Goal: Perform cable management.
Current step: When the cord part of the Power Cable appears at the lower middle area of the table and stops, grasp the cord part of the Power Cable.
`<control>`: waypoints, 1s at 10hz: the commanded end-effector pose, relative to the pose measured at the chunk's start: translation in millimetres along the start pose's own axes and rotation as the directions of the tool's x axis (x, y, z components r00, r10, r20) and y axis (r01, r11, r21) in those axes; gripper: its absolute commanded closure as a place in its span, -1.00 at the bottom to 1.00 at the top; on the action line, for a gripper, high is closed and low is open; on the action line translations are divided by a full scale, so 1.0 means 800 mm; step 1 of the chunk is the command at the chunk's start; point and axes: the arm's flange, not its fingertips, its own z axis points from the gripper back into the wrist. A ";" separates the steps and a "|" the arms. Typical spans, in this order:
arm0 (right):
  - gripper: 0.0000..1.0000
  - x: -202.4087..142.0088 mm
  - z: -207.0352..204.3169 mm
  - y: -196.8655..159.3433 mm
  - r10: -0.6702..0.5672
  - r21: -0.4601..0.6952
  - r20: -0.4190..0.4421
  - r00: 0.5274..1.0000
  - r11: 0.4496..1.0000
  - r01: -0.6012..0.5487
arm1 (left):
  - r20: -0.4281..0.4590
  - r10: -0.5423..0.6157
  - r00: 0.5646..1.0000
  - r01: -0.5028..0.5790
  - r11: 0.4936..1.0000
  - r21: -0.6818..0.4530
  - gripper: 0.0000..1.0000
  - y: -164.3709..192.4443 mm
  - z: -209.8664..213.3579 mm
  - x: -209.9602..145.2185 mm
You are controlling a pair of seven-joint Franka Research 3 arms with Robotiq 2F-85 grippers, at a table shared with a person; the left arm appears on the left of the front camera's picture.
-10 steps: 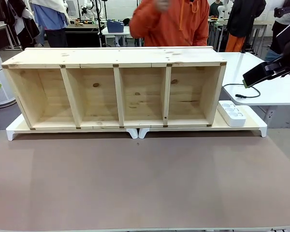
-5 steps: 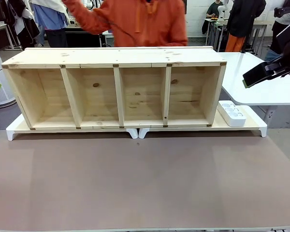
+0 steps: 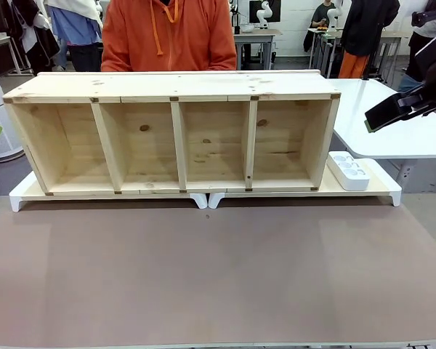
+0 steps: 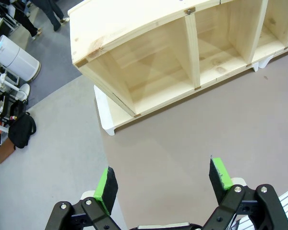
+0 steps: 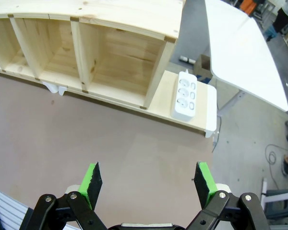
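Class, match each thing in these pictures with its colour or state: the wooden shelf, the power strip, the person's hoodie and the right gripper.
Things:
1. wooden shelf
2. power strip
3. hoodie
4. right gripper

Colour or state:
a. orange
b. open
c. white
d. four empty compartments

Pairs: 1-d, 2-c, 3-a, 4-b.

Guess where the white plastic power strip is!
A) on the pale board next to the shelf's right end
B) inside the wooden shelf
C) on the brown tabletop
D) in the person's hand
A: the white plastic power strip lies on the pale board, just outside the long wooden shelf's right end.
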 end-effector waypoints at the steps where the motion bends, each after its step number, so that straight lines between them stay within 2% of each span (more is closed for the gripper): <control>1: -1.00 0.000 0.000 -0.001 -0.001 -0.003 0.001 1.000 1.000 0.001 | 0.001 -0.003 1.000 0.003 1.000 0.003 -1.00 -0.001 0.001 0.001; 10: -1.00 0.000 0.000 -0.001 -0.001 -0.003 0.001 1.000 1.000 0.001 | 0.001 -0.003 1.000 0.003 1.000 0.003 -1.00 -0.001 0.001 0.001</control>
